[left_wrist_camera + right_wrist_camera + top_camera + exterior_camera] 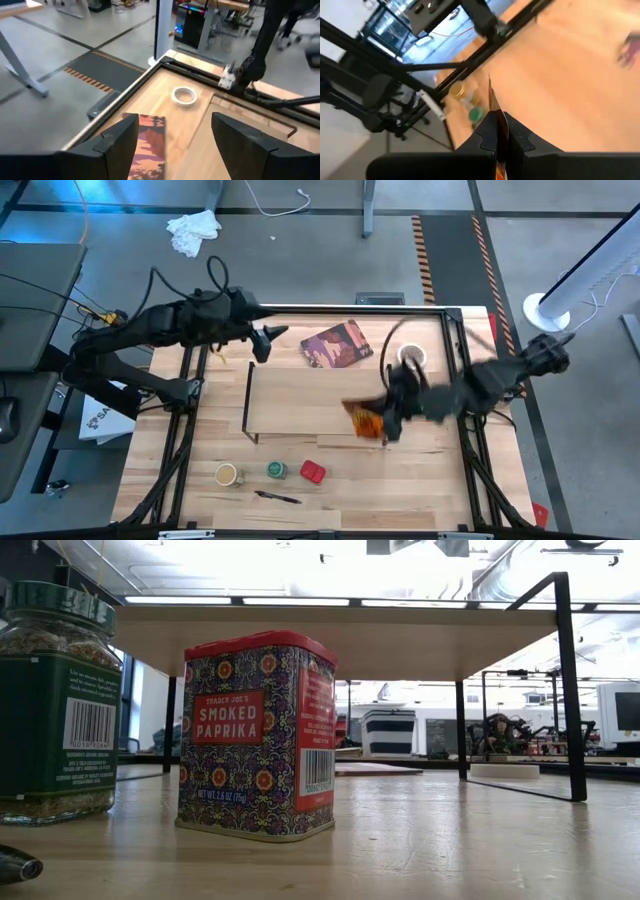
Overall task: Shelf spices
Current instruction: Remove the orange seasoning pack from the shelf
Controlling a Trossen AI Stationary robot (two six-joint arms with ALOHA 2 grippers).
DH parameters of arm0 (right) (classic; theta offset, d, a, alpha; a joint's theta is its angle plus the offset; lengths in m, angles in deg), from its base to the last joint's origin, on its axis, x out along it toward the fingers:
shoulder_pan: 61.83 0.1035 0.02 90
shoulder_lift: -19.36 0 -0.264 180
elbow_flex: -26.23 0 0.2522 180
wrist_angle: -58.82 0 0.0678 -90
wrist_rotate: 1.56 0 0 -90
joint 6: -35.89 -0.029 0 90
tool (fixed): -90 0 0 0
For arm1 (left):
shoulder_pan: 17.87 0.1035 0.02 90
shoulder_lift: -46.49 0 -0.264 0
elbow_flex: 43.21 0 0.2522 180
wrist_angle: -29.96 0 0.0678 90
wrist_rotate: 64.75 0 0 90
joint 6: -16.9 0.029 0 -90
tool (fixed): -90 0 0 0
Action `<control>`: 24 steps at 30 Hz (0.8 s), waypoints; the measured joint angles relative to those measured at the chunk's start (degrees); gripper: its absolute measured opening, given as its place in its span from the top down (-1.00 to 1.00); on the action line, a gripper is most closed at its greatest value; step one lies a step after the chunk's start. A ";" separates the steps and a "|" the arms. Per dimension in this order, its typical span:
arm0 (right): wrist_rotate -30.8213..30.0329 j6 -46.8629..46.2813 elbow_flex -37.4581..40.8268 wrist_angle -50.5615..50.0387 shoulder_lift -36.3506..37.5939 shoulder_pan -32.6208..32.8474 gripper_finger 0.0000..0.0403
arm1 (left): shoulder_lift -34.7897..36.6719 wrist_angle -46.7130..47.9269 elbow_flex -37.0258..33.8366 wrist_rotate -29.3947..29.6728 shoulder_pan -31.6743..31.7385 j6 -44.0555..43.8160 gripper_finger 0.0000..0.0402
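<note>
Three spices (270, 471) near shelf (310, 402), card (336, 345), tape (411, 356)

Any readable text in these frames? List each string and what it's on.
"TRADER JOE'S SMOKED PAPRIKA", then "NET WT. 2.6 OZ (75g)": front of the red tin.
Green-lidded jar: barcode and small print, too small to read.
Printed card: lettering blurred, unreadable.
Orange packet in the right hand: nothing legible.

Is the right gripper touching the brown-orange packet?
Touching: the right wrist view shows the right gripper fingers pinched on the packet edge.
</note>
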 joint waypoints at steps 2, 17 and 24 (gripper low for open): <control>-3.40 -4.79 3.93 2.94 0.00 3.53 1.00 | 1.27 -5.21 -4.61 -1.09 -0.64 -2.54 -0.24; -18.15 -25.71 21.89 8.31 -2.55 27.73 1.00 | 3.56 -36.20 -23.75 18.86 -22.59 -25.25 -0.22; -19.72 -20.50 25.87 15.94 -9.30 30.06 1.00 | 2.15 -47.32 -23.73 32.76 -32.67 -28.60 -0.21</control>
